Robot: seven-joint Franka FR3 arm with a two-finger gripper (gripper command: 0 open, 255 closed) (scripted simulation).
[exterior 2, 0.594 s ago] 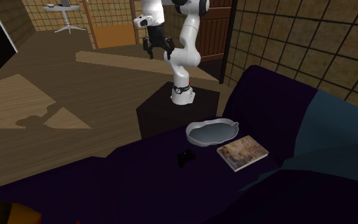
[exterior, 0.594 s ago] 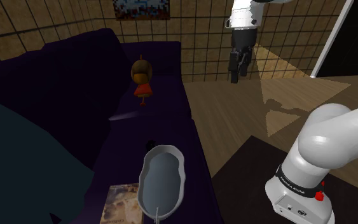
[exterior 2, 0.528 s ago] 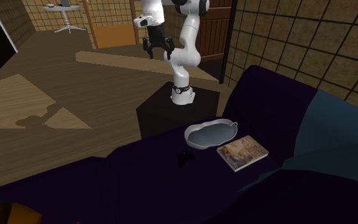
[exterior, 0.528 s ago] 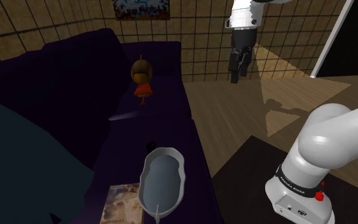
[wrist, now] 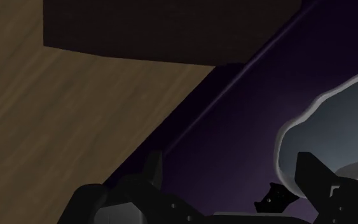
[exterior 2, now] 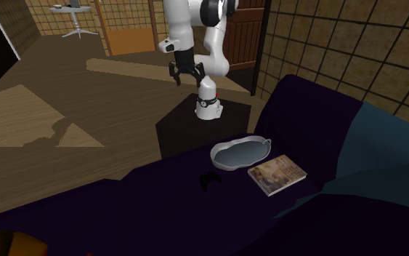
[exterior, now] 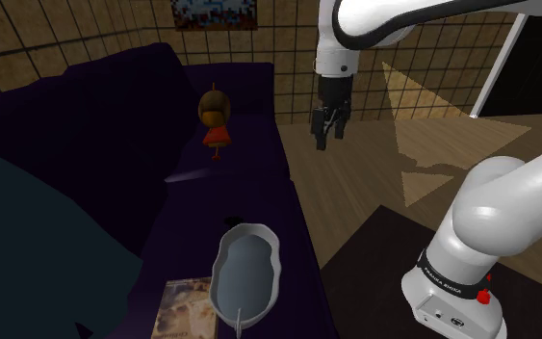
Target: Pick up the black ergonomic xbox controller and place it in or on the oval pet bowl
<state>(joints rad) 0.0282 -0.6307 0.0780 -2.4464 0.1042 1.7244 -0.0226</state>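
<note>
Where brown wooden floor (exterior: 355, 183) meets front of dark purple sofa (exterior: 220, 183), hovering in air on white arm (exterior: 374, 24) with black two-finger gripper (exterior: 324, 141) (exterior 2: 185, 77) spread apart, pinching nothing. Well above and apart from task things. Note small black game controller (exterior: 228, 221) (exterior 2: 210, 180) (wrist: 271, 198) flat on sofa seat, just beside one end of grey oval pet bowl (exterior: 246, 274) (exterior 2: 243, 153) (wrist: 336, 121), outside it; touching or not, cannot tell. Note bowl on same seat, near black box stand (exterior 2: 188, 124). Just beside bowl, see flat printed magazine (exterior 2: 277, 174). Farther along seat in shoulder view, see brown-headed doll in orange (exterior: 215, 116). In wrist view, find controller far beyond the parted fingers (wrist: 314, 178), untouched.
</note>
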